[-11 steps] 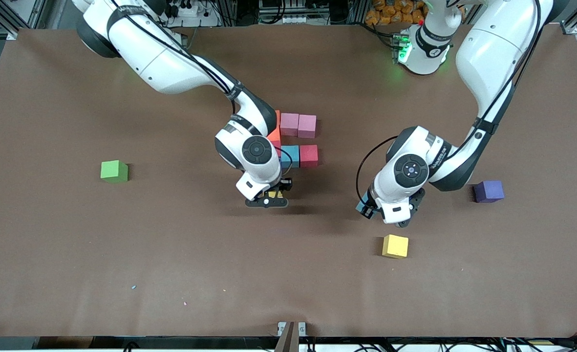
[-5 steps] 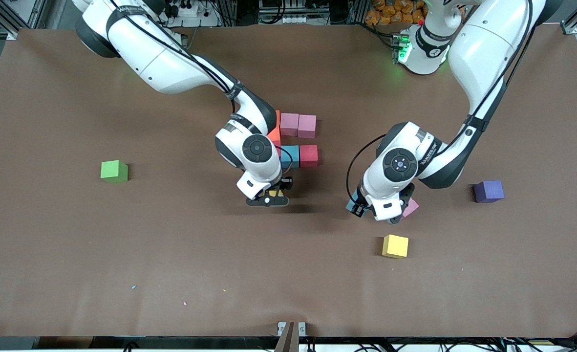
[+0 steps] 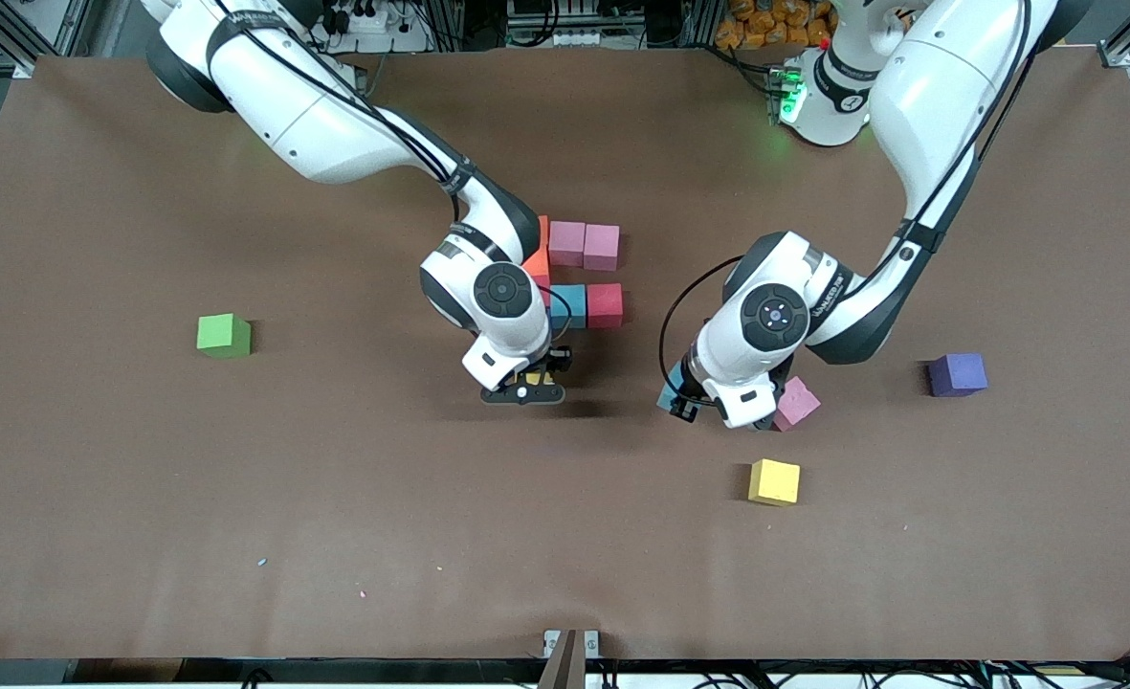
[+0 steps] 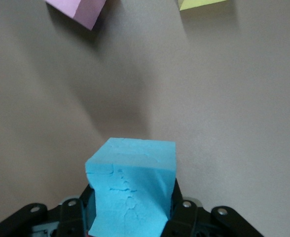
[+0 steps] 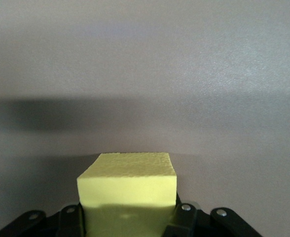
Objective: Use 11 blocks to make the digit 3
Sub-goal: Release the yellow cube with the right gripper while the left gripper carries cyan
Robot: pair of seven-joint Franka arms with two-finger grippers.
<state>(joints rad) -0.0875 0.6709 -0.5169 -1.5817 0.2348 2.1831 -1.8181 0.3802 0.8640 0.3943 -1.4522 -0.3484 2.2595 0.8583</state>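
Observation:
A group of touching blocks lies mid-table: two pink cubes [image 3: 584,245], an orange one [image 3: 538,260] partly hidden by the right arm, a light blue one [image 3: 570,304] and a red one [image 3: 606,304]. My right gripper [image 3: 526,385] is shut on a yellow block [image 5: 127,190] over bare table beside this group. My left gripper [image 3: 676,398] is shut on a light blue block [image 4: 130,187] over bare table, between the group and a tilted loose pink cube [image 3: 798,402]. A yellow cube [image 3: 774,481] and a purple cube [image 3: 957,374] lie loose.
A green cube [image 3: 223,335] sits alone toward the right arm's end of the table. In the left wrist view the pink cube [image 4: 78,10] and the yellow cube [image 4: 200,3] show at the frame's edge.
My left arm has carried the light blue block toward the group, uncovering the loose pink cube. The right arm has not moved.

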